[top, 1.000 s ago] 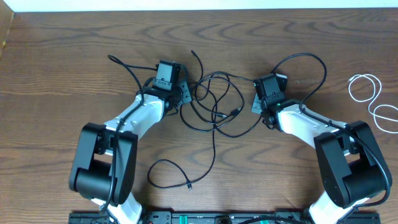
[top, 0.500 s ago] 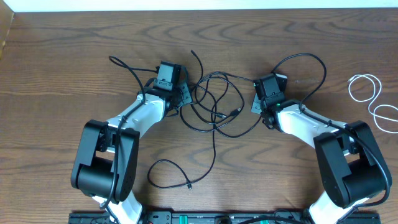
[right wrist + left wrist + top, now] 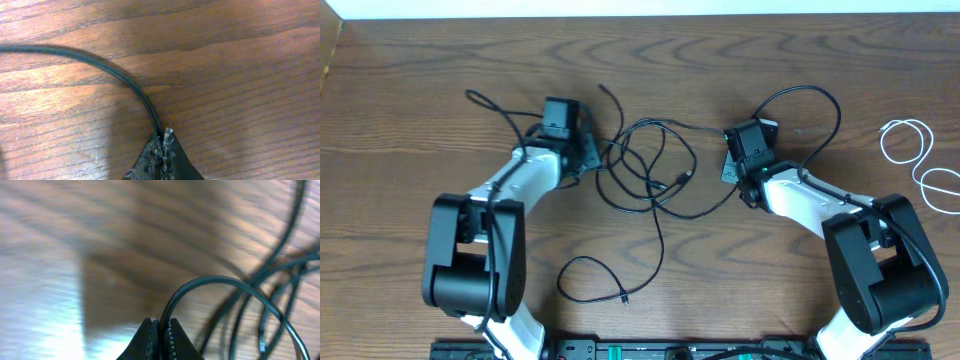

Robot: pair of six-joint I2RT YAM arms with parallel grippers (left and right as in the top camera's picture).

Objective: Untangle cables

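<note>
- Room: I see wood-grain brown table (image 3: 420, 60) open around the knot; thin white looped cable (image 3: 882, 138) lies well apart, near the right edge.
- Left gripper (image 3: 161, 329): jaws pinched fully together on a thin black cable loop (image 3: 215, 282); pads (image 3: 173, 341) look ridged.
- Right gripper (image 3: 163, 136): jaws closed, clamping a smooth black cable strand (image 3: 125, 75).
- Tangle of thin black cables (image 3: 655, 170) lies between both grippers.

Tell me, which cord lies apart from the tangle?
The white cable, looped alone near the right edge of the table. It is the only white one; the black cables cross one another in the middle.
</note>
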